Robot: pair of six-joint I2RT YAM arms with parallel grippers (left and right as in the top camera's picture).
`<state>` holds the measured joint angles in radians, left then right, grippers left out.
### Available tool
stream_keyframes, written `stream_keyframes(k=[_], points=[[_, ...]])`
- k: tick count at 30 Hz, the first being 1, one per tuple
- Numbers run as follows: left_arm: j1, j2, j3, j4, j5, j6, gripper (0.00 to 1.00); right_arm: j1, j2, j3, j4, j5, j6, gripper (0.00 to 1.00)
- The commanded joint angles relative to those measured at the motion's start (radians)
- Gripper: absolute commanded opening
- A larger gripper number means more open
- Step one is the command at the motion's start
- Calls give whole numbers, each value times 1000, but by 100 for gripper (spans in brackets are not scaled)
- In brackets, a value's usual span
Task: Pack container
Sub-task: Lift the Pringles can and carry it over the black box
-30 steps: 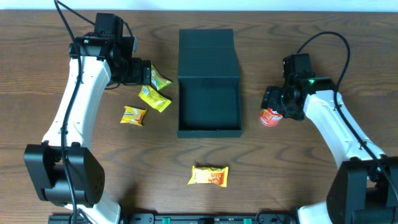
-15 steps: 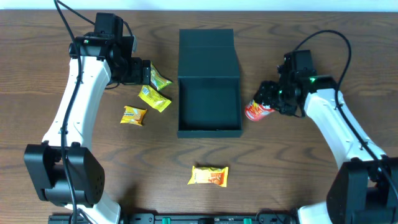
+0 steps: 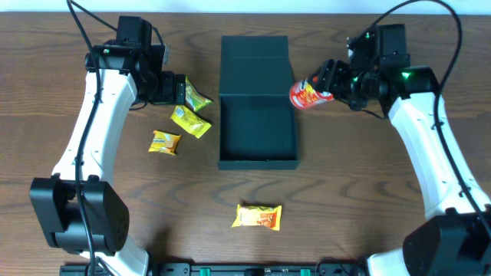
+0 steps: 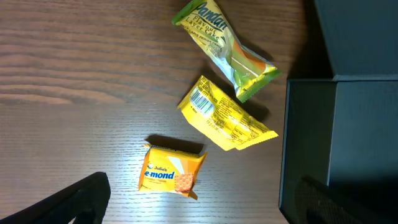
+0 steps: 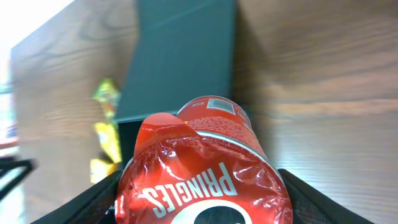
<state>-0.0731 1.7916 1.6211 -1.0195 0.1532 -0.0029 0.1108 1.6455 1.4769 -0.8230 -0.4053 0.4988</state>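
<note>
Container (image 3: 258, 162) sat open at table centre, interior bare, with its hinged lid (image 3: 255, 65) laid flat on the far side. At the container's right edge, level with the hinge, the right gripper (image 3: 328, 83) was clamped on a red Pringles can (image 3: 308, 94), tilted, with fingers (image 5: 93, 198) on either side of it in the wrist view. Left of the box lay a green Pandan packet (image 4: 224, 50), a yellow packet (image 4: 227, 115) and a Julie's packet (image 4: 173, 171), the left gripper (image 3: 178, 90) spread wide and empty by the green one; an orange packet (image 3: 257, 217) lay nearer the front edge.
</note>
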Motion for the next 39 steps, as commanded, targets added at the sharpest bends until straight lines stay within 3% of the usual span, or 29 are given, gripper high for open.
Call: stream_keyframes(k=[1, 21, 26, 39], points=[[3, -4, 18, 0, -7, 6, 95, 10, 0, 19, 5, -172, 59, 73], [3, -4, 18, 2, -7, 6, 95, 109, 174, -107, 301, -358, 350, 72], [3, -4, 18, 3, -7, 7, 95, 147, 248, -150, 462, -451, 444, 72], [3, -4, 18, 3, -7, 6, 95, 164, 268, -158, 393, -384, 518, 73]])
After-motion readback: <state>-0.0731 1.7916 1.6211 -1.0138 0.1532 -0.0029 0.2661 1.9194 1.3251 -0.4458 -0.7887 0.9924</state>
